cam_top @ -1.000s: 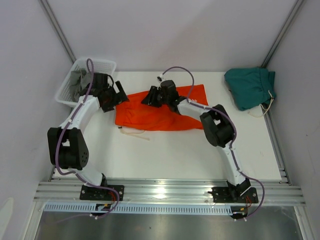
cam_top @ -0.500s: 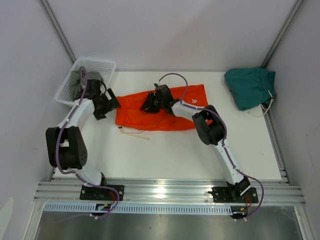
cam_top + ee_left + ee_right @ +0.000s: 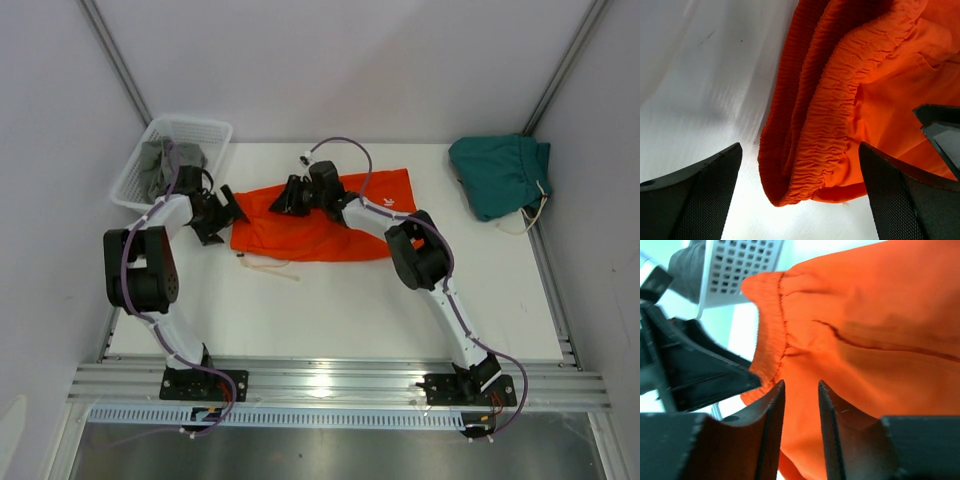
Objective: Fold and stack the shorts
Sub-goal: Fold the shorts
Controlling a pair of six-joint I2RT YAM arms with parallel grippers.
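The bright orange shorts (image 3: 325,230) lie flat mid-table, waistband to the left, with a white drawstring (image 3: 268,265) trailing off the near left corner. My left gripper (image 3: 228,210) is open wide at the waistband's left end; in the left wrist view (image 3: 800,165) the gathered orange waistband (image 3: 835,110) lies between the jaws, untouched. My right gripper (image 3: 285,197) is low over the shorts' far left part. Its jaws (image 3: 800,385) stand a narrow gap apart with orange cloth (image 3: 870,315) showing between them. The dark teal-green shorts (image 3: 500,175) lie bunched at the far right.
A white mesh basket (image 3: 205,130) holding grey cloth stands at the far left corner and shows in the right wrist view (image 3: 740,265). The two grippers are close together. Metal frame rails run along the table's right side and near edge.
My left gripper has moved down to the orange waistband. My right gripper has moved left along the shorts' far edge, toward the left gripper.
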